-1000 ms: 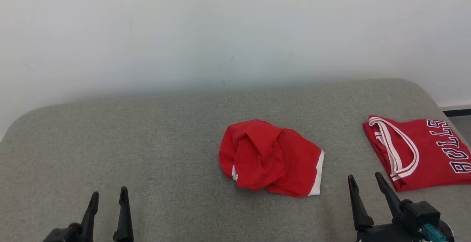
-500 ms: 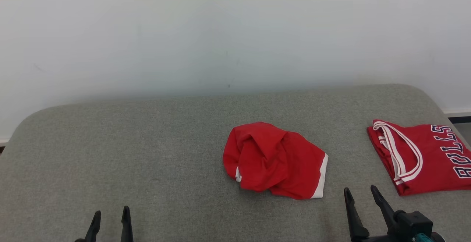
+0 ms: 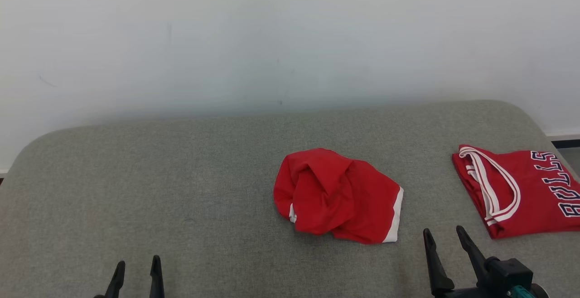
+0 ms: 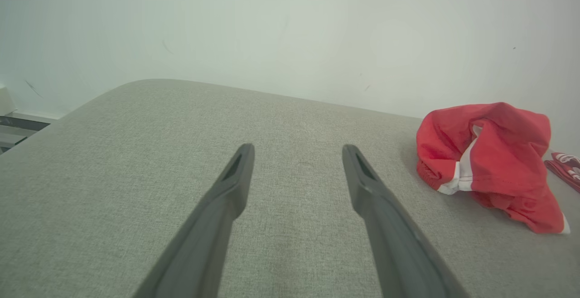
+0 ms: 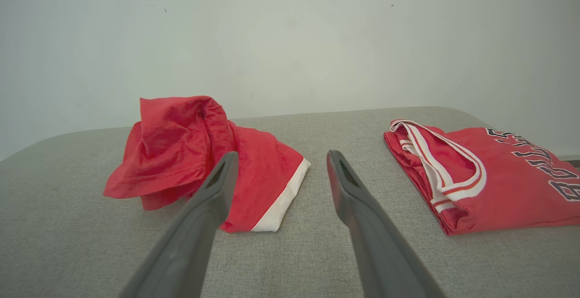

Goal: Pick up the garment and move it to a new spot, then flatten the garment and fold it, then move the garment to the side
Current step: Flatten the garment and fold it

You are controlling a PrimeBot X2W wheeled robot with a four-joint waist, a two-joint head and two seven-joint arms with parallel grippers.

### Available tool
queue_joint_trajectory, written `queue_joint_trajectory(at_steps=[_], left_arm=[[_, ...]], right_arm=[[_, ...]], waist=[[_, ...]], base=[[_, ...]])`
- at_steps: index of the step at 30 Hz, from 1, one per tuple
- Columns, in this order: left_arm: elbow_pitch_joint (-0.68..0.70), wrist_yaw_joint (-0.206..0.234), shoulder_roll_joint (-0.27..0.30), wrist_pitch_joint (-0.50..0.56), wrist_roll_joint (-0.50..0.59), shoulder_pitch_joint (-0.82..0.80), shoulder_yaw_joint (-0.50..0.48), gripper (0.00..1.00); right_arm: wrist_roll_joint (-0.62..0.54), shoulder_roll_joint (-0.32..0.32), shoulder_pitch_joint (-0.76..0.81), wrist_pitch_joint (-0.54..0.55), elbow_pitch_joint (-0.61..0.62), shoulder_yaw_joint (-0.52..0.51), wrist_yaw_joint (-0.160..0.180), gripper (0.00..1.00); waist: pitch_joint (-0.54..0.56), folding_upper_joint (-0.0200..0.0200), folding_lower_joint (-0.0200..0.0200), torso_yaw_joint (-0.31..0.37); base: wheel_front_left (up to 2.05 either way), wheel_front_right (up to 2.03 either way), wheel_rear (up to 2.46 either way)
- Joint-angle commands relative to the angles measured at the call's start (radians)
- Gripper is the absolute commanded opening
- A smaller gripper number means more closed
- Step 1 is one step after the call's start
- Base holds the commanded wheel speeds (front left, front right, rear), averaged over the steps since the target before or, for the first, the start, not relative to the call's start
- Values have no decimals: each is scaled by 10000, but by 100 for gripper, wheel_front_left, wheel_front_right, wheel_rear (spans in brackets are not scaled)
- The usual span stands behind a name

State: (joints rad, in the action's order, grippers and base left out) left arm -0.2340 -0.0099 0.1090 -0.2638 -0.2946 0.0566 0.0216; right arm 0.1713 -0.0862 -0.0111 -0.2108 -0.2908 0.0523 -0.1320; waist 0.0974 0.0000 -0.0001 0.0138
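Garment (image 3: 335,196) lies crumpled, far-left of my right gripper (image 3: 443,230), nearer it than my left gripper (image 3: 138,261); both spread apart, empty.

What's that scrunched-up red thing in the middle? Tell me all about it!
The red garment looks like thin, soft cloth with a white band along one edge. It lies crumpled in a loose heap, folds puffed up, near the middle of the grey padded surface. Only that surface touches it. It sits apart from the folded jersey on its right.
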Motion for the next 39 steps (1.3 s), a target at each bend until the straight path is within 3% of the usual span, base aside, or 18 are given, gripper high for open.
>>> queue_joint_trajectory(at_steps=[1, 10, 17, 27, 39], left_arm=[[-18, -25, 33, -2, 56, 28, 1, 100], [-124, 34, -111, -2, 58, -235, 69, 100], [-789, -172, -118, 105, -100, -1009, 176, 100], [-3008, -501, -307, 1305, -668, -2933, 572, 100], [-5739, -664, -524, 1564, -1757, -4729, 610, 100]], right_arm=[[-46, 19, -43, -15, 20, 1, 30, 100], [-37, -13, -168, 10, 3, 87, 29, 100], [8, -47, -488, 65, -16, 487, 30, 100], [57, -93, -906, 87, 30, 917, 30, 100], [69, -218, -1247, 43, 74, 1153, 30, 100]], waist=[[-6, 0, 1, 9], [-115, 0, 1, 156], [-325, 0, 1, 787], [-909, 0, 1, 1954], [-1556, 0, 1, 3390]], base=[[0, 0, 0], [0, 0, 0], [0, 0, 0], [0, 0, 0], [0, 0, 0]])
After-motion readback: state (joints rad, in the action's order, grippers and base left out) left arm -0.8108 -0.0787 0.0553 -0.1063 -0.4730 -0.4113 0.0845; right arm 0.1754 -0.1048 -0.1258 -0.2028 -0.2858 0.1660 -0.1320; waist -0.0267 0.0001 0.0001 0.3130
